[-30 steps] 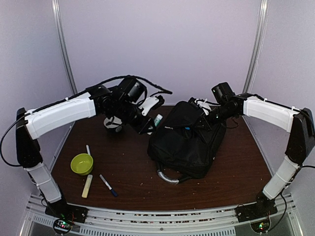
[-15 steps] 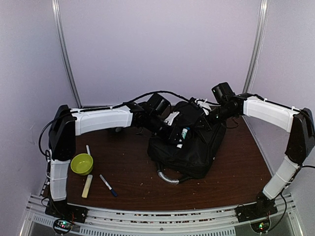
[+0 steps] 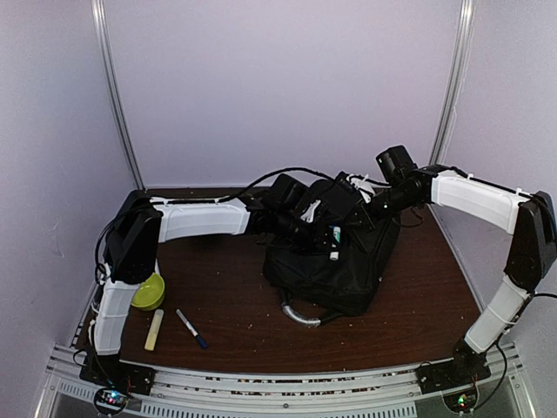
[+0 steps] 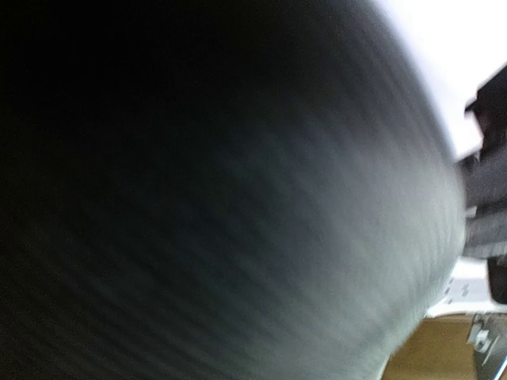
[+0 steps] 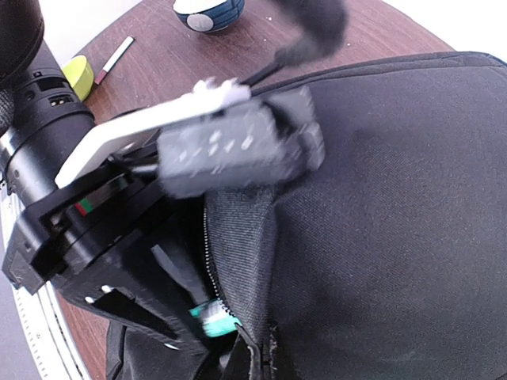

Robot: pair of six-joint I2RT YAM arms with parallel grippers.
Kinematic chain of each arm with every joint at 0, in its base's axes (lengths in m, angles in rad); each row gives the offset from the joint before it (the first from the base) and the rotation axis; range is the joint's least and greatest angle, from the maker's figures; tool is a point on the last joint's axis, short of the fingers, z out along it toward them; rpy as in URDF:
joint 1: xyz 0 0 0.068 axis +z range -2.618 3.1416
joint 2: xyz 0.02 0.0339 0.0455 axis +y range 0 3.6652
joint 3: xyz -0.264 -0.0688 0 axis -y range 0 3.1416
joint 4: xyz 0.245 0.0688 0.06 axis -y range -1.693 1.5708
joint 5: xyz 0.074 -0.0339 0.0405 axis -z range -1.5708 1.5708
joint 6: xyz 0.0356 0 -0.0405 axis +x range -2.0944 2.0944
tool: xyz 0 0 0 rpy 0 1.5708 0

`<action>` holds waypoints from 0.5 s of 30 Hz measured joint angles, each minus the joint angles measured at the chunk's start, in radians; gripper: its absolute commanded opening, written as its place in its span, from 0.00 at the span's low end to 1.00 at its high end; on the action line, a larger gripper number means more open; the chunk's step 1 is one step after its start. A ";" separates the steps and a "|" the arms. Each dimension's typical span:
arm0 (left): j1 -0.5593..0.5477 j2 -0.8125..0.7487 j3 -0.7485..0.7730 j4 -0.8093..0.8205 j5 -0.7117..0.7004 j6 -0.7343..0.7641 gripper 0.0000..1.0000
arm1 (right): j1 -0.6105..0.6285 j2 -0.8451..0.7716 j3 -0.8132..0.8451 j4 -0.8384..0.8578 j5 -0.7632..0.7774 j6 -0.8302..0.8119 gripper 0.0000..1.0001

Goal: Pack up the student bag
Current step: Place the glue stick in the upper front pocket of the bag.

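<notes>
Brown wood table (image 3: 235, 287), near edge: marker (image 3: 191, 328), cream stick (image 3: 154, 330) just beside it. Green bowl (image 3: 152, 294) behind, part-hidden by L arm. Mid-table, R of centre: bag (image 3: 348, 270), black soft fabric, zip mouth open, grey curved handle (image 3: 294, 315) on near side. L gripper (image 3: 332, 244) in the mouth, clenched on small teal-white item (image 5: 207, 317). R gripper (image 3: 359, 198) at bag's raised top; jaws shut. Far: blue-white round obj (image 5: 208, 12). L wrist view: mostly blur.
</notes>
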 measured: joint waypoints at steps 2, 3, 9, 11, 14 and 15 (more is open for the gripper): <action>0.003 -0.001 -0.021 0.066 -0.022 -0.055 0.01 | 0.000 0.000 0.000 0.000 -0.003 0.001 0.00; 0.006 0.000 -0.027 0.088 -0.028 -0.077 0.01 | 0.000 0.000 0.000 0.000 -0.003 0.001 0.00; 0.017 0.010 -0.023 0.196 -0.107 -0.211 0.03 | 0.000 0.000 0.000 0.019 -0.003 0.002 0.00; 0.016 0.027 -0.016 0.236 -0.134 -0.252 0.05 | 0.000 0.000 0.000 0.027 -0.003 0.002 0.00; 0.014 0.061 0.007 0.289 -0.166 -0.304 0.12 | 0.000 0.000 0.000 0.036 0.013 0.008 0.00; 0.013 0.074 0.015 0.311 -0.177 -0.323 0.21 | 0.000 0.000 0.000 0.039 0.021 0.009 0.00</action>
